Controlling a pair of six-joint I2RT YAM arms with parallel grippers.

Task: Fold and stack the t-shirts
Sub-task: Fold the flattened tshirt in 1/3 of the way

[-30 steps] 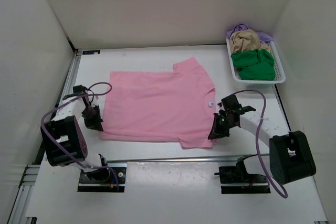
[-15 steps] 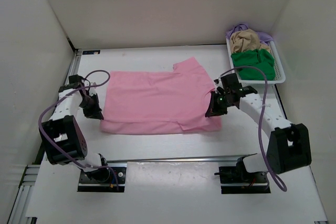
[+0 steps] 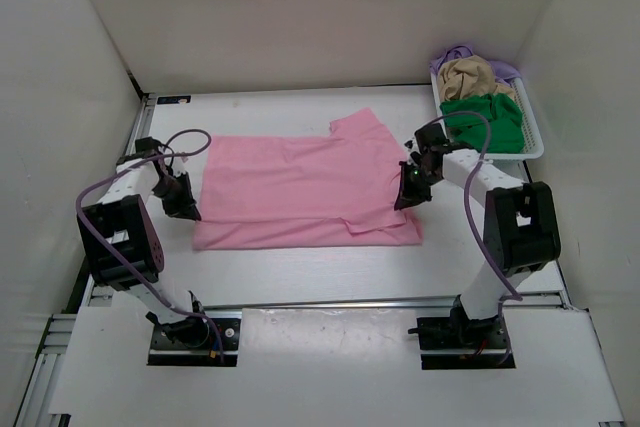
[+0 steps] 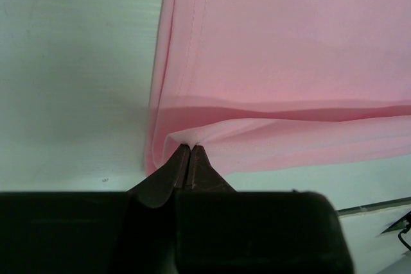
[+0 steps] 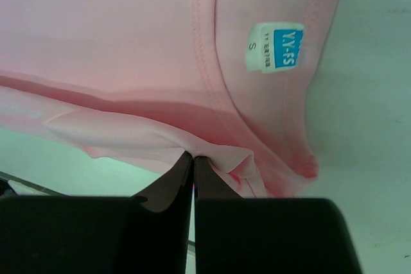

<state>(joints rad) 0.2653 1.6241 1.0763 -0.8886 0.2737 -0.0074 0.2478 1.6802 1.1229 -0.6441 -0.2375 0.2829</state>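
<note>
White table [image 3: 300, 115] w/ pink tee [image 3: 300, 197], basket [image 3: 495, 155]

We see the pink cloth t-shirt [image 3: 300, 192] on the white bench [image 3: 300, 272] between left claw [image 3: 190, 214] and right claw [image 3: 404, 201]; the white plastic mesh basket [image 3: 495, 155] sits far right.

Bright, even light — faint shadows; left gripper [image 4: 184, 152] slightly blurred up close.

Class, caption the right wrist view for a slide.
Right gripper, jaws shut, pinches a fold of the pink t-shirt near its size label.
</note>
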